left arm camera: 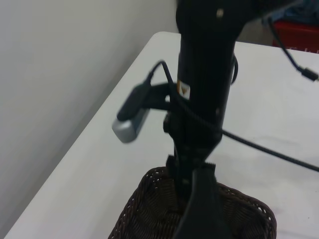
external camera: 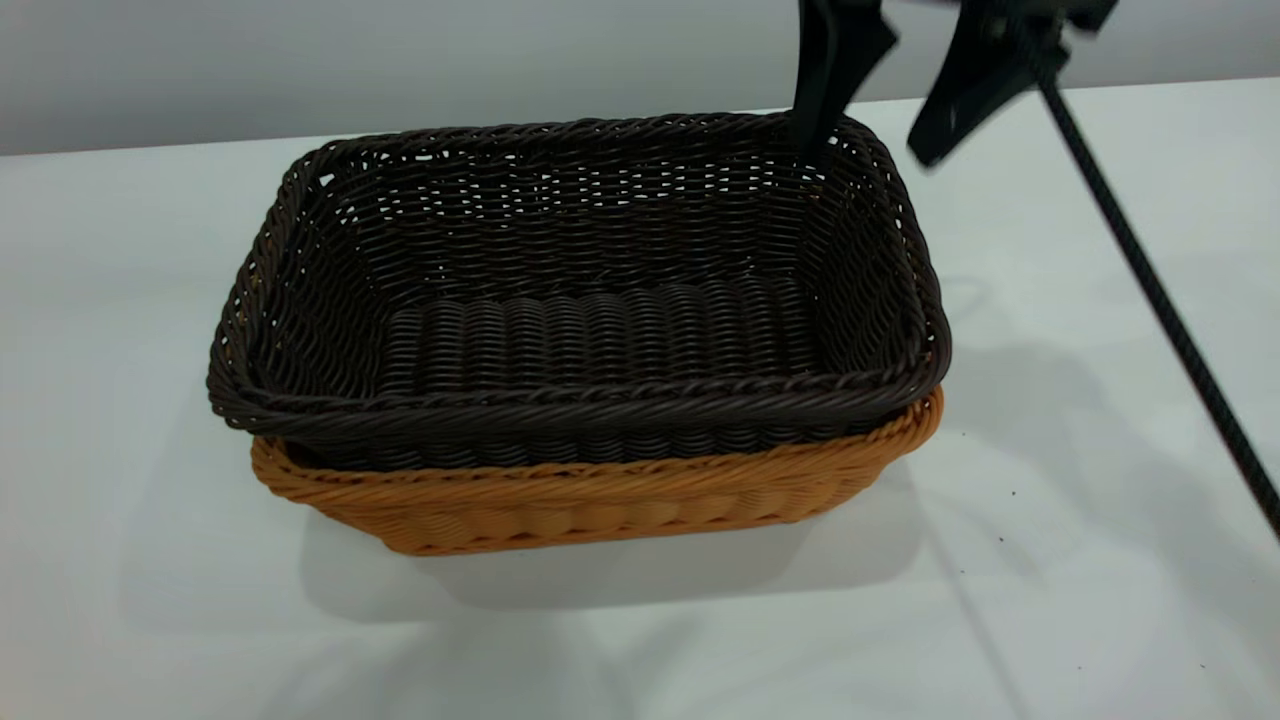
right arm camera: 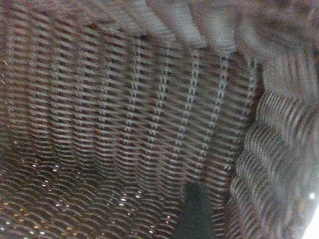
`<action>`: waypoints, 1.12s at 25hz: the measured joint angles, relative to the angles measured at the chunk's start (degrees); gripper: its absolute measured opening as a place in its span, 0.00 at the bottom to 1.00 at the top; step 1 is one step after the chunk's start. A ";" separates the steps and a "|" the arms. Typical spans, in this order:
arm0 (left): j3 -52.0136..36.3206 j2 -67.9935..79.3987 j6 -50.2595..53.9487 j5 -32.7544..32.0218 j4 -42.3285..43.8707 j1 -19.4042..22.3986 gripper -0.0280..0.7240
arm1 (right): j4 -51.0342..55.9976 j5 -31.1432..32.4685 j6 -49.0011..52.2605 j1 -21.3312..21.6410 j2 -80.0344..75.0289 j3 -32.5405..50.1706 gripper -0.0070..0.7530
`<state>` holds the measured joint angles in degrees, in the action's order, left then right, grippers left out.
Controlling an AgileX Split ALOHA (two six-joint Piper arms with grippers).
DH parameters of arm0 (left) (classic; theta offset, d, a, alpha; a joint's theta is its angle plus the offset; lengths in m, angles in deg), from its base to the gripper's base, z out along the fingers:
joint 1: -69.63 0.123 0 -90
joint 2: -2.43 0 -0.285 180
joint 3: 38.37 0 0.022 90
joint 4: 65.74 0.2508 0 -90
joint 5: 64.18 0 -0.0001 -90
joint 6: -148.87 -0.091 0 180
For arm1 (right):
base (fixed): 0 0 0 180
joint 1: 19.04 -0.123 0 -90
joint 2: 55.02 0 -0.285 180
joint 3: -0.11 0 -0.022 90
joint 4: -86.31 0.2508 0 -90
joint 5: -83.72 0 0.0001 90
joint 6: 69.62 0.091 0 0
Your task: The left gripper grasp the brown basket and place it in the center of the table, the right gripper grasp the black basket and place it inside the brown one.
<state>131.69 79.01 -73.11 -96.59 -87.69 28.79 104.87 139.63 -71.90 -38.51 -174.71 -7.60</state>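
Note:
The black basket (external camera: 590, 330) sits nested inside the brown basket (external camera: 600, 500) near the middle of the white table (external camera: 1050, 560). My right gripper (external camera: 875, 140) hangs open over the black basket's far right corner. One finger (external camera: 820, 110) reaches inside the rim and the other (external camera: 950, 120) stays outside, well apart from it. The right wrist view is filled by the black basket's woven wall (right arm camera: 124, 109), with one finger (right arm camera: 195, 211) in front of it. The left wrist view shows the right arm (left arm camera: 204, 74) from a distance above that basket (left arm camera: 149, 214). One finger of the left gripper is in view.
A braided black cable (external camera: 1150, 290) runs from the right arm down across the table's right side. A silver-white camera (left arm camera: 130, 127) juts from the right arm's wrist. A red object (left arm camera: 296, 32) stands beyond the table's far edge.

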 joint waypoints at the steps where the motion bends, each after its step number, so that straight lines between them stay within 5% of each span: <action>1: 0.00 0.00 0.00 0.00 0.05 0.00 0.69 | -0.14 0.44 -0.18 0.00 0.72 -0.55 0.72; 6: 0.00 -0.47 0.00 -0.04 3.93 0.05 0.68 | 0.64 0.57 -1.67 0.00 6.48 -2.05 0.69; 10: 0.00 -2.28 0.00 -0.05 6.11 0.05 0.62 | 0.27 0.19 -3.79 0.00 12.45 -2.05 0.59; 19: 0.00 -7.42 1.99 -1.43 5.95 0.05 0.14 | 0.36 -2.64 -10.60 -1.61 26.31 -1.60 0.06; 22: 0.00 -9.67 3.59 -2.79 6.01 0.05 0.05 | 0.36 -4.03 -13.39 -3.64 31.24 -1.60 0.02; 28: -2.11 -15.18 12.66 -5.71 11.79 0.05 0.04 | -3.08 -8.92 -13.36 -9.56 40.07 -0.56 0.01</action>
<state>129.58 63.83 -60.44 -102.30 -75.90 28.84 101.79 130.71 -85.26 -48.08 -134.64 -8.16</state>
